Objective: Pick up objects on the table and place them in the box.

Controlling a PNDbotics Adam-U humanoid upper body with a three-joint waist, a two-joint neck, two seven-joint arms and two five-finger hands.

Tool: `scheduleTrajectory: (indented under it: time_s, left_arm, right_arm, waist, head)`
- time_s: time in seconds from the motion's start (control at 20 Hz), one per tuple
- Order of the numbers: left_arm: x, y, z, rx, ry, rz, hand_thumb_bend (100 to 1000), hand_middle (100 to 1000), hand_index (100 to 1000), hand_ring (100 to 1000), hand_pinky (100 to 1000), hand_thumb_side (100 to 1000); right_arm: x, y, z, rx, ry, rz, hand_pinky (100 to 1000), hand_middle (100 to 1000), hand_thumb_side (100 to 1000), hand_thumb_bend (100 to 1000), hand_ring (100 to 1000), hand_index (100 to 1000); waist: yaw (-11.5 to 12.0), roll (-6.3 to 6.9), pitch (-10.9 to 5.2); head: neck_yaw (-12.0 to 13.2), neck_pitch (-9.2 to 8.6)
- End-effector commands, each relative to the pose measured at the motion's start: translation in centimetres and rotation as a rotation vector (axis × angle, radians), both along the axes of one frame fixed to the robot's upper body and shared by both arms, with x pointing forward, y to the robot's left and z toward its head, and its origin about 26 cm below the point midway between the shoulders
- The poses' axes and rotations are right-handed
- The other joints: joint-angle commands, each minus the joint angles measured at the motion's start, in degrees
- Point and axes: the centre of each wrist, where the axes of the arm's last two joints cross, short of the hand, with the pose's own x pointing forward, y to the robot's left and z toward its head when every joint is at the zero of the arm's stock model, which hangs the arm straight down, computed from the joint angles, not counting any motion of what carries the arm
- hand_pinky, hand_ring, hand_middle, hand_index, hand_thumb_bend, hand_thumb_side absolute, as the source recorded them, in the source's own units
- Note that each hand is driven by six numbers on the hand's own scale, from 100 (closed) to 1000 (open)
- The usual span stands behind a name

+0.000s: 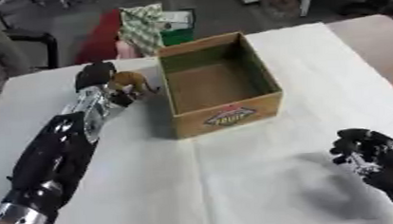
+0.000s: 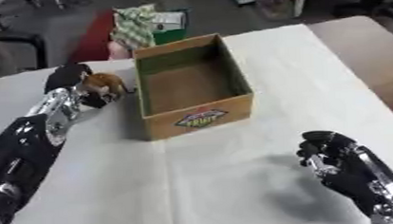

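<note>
Left hand (image 1: pixel 98 78) around brown object (image 1: pixel 130 81)

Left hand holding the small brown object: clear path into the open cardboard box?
Probably yes. The left hand holds the small brown object just beside the open cardboard box; only its near wall stands between.

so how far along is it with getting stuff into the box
Nothing looks done yet: the cardboard box appears empty inside. In hand: the left hand has its fingers curled round a small brown object, just left of the box and outside it. Left to do: carry it over the box wall and let go. The right hand hangs idle at lower right, fingers curled, holding nothing.
</note>
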Motion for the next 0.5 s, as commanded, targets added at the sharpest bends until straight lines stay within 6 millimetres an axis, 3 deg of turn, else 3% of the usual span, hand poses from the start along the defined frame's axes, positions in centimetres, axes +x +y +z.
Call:
scheduleTrajectory:
  time_s: [0.05,0.3,0.4,0.5]
  left_arm:
    - [0.1,0.27,0.8,-0.003,-0.044,0.011,426,789,808,813,799,229]
    - [0.08,0.26,0.11,-0.011,-0.024,0.005,307,656,723,705,720,100]
    - [0.07,0.28,0.04,-0.015,-0.016,0.003,100,554,650,612,686,138]
    - [0.05,0.29,0.16,-0.017,-0.029,0.006,100,470,563,527,633,203]
  right_arm:
    - [0.12,-0.13,0.99,-0.025,-0.034,0.008,629,605,200,100,674,738]
    - [0.15,-0.11,1.07,-0.025,-0.037,0.009,629,605,200,100,674,738]
    - [0.15,-0.1,1.07,-0.025,-0.037,0.01,629,605,200,100,674,738]
    - [0.15,-0.1,1.07,-0.024,-0.037,0.01,629,605,200,100,674,738]
  waist:
    - [-0.11,-0.35,-0.67]
    - [-0.18,-0.41,-0.5]
    - [-0.16,-0.44,-0.51]
    - [-0.12,-0.47,-0.56]
  head:
    - [0.01,-0.76]
    - [-0.25,-0.81]
    - [-0.35,-0.82]
    - [-0.42,-0.77]
